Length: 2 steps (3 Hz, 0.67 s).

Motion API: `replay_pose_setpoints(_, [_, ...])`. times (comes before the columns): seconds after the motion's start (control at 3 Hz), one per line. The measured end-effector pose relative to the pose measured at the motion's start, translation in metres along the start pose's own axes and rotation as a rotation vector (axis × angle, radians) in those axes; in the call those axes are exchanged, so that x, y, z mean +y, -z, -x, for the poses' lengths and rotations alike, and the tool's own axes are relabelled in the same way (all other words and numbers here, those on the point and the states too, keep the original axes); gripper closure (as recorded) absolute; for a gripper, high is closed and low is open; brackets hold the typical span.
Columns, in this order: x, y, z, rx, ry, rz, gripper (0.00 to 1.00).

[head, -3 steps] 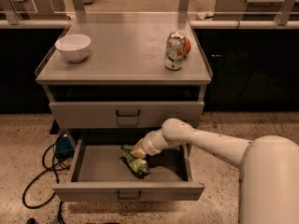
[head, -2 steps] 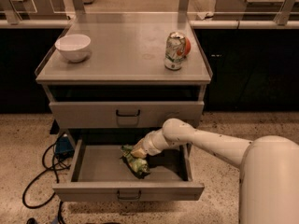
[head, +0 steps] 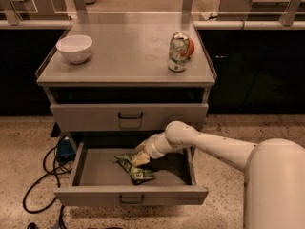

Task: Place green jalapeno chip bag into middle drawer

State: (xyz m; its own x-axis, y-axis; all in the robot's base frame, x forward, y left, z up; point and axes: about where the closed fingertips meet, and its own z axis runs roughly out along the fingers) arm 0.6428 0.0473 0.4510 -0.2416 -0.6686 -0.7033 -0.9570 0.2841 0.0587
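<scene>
While the only camera view looks down on the grey cabinet [head: 128, 61], 1 green chip bag [head: 137, 171] lies crumpled on the floor of the middle drawer [head: 90, 195], a little right of the drawer's centre. This drawer is pulled out toward the camera. There are 2 drawers with dark handles; the other 1, the upper drawer [head: 90, 117], sits pushed in directly above.

1 white arm [head: 214, 148] comes in from the lower right and reaches under the upper drawer's front. Its 1 gripper [head: 139, 159] is down inside the middle drawer, touching the top edge of the bag. The gripper is open, not clamped on the bag, though its tip merges with the foil.

On the cabinet top stand 1 white bowl [head: 74, 48] at the left and 1 soda can [head: 177, 52] at the right, well apart, with something orange-red [head: 191, 47] just behind the can. On the speckled floor [head: 24, 137] to the left, 1 black cable [head: 34, 191] loops near 1 small blue object [head: 64, 149] beside the drawer's left wall.
</scene>
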Motion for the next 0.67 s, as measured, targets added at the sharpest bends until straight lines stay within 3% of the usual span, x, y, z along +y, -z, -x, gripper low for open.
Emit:
replay_pose_setpoints(0.33, [0.0, 0.0, 0.0, 0.0, 0.0, 0.0, 0.0])
replay_pose_setpoints(0.67, [0.0, 0.0, 0.0, 0.0, 0.0, 0.0, 0.0])
